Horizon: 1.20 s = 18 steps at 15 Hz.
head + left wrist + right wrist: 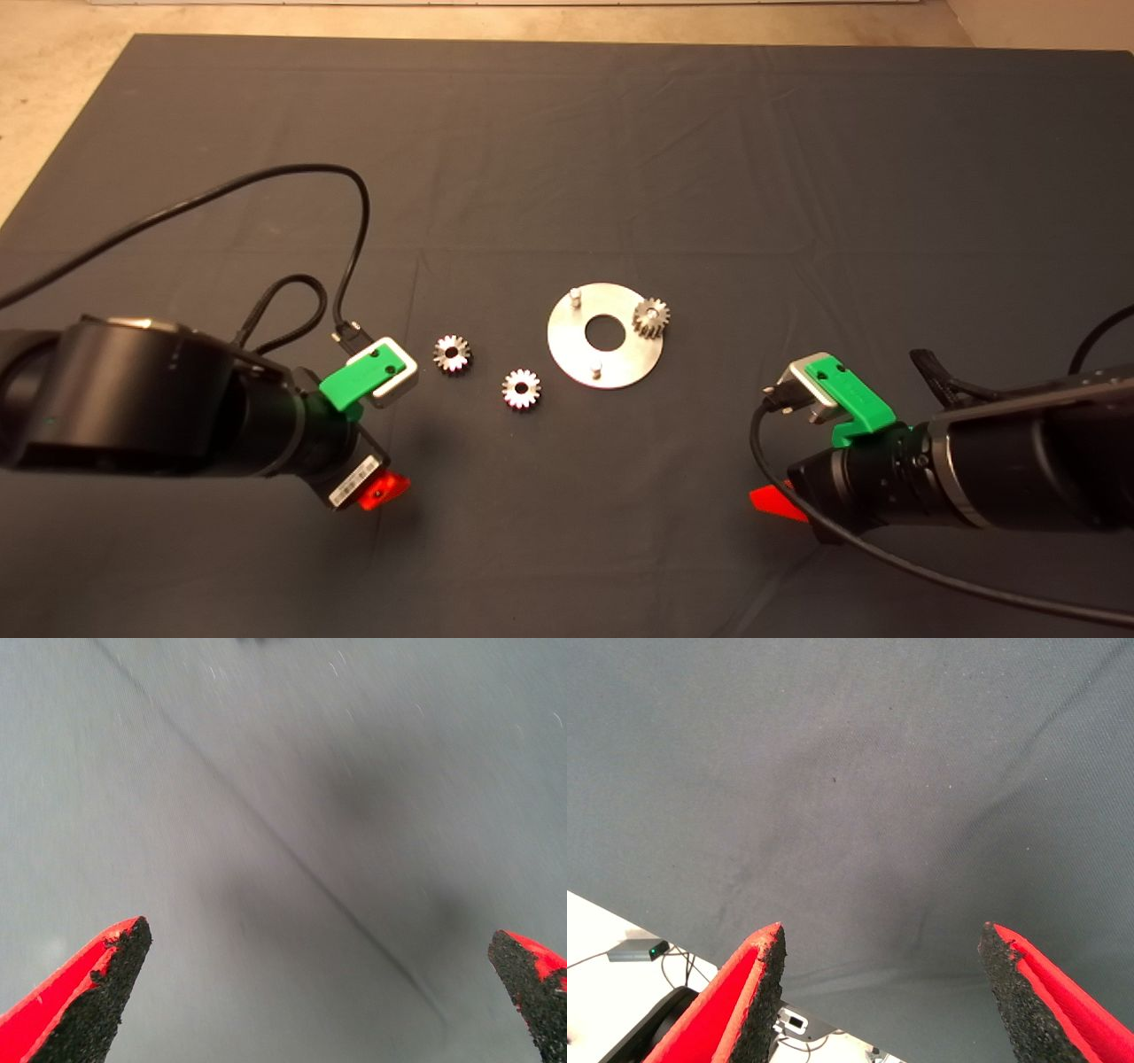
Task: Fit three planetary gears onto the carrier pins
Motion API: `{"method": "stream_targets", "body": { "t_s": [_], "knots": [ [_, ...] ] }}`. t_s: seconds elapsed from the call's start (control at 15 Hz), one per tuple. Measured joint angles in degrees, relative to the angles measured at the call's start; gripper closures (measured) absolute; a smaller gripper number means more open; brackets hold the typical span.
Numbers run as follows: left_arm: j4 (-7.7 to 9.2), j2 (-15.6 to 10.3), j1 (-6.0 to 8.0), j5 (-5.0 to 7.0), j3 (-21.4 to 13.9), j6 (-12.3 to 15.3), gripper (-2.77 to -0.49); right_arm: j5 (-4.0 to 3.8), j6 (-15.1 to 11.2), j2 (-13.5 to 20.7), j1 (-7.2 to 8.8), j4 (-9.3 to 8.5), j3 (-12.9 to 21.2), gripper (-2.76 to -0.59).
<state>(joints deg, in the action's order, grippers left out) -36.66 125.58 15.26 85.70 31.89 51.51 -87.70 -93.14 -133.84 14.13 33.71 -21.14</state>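
Count: three planetary gears, three carrier pins, one disc (pixel 611 361). One gear (pixel 651 317) sits seated on the pin at the disc's right edge. Two pins bare: one (pixel 575 295) at the far-left of the disc, one (pixel 596 369) at the near edge. Two gears loose, lying flat on the mat left of the disc: one (pixel 521 389) near the disc, the other (pixel 452 354) further left, just beside the left arm's green camera mount.

Tabletop covered by a dark grey mat (pixel 709 159), creased; light floor shows past its far edge.

Left gripper (pixel 319 992) low at the mat's near-left, fingers spread wide, holding nothing, only mat under it. Right gripper (pixel 881 992) near-right, also spread and empty, over the mat's edge; floor cables visible beyond.
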Motion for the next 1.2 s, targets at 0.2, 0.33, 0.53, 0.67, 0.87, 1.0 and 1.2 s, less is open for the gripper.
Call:
{"method": "stream_targets", "body": {
  "t_s": [0.2, 0.33, 0.53, 0.67, 0.87, 1.0, 1.2],
  "knots": [
    [-0.2, 3.05, 0.0, -4.09, 5.82, -1.97, -2.76, 0.0, -0.24, -0.09, -0.02, 0.03, 0.0, -1.61],
    [-0.22, 6.85, 0.0, -5.31, 8.43, -2.76, -2.76, 0.02, -0.35, -0.11, 0.0, 0.05, 0.0, -1.61],
    [-0.24, 8.92, -0.02, -6.24, 11.04, -3.32, -2.76, -0.06, -0.38, 0.05, 0.0, 0.06, 0.0, -1.61],
    [-0.22, 8.83, -0.02, -6.35, 11.54, -3.76, -2.76, -0.01, -0.38, 0.02, 0.0, 0.06, 0.0, -1.61],
    [-0.24, 8.85, 0.0, -7.02, 12.63, -4.49, -2.76, -0.04, -0.38, 0.05, -0.02, 0.16, 0.02, -1.61],
    [-0.22, 8.85, -0.02, -8.87, 13.55, -5.56, -2.76, -0.01, -0.38, 0.02, -0.02, 0.16, 0.06, -1.61],
    [-0.3, 8.85, -0.02, -9.63, 14.77, -5.75, -2.76, -0.01, -0.38, 0.05, -0.02, 0.17, 0.11, -1.61]
  ]
}}
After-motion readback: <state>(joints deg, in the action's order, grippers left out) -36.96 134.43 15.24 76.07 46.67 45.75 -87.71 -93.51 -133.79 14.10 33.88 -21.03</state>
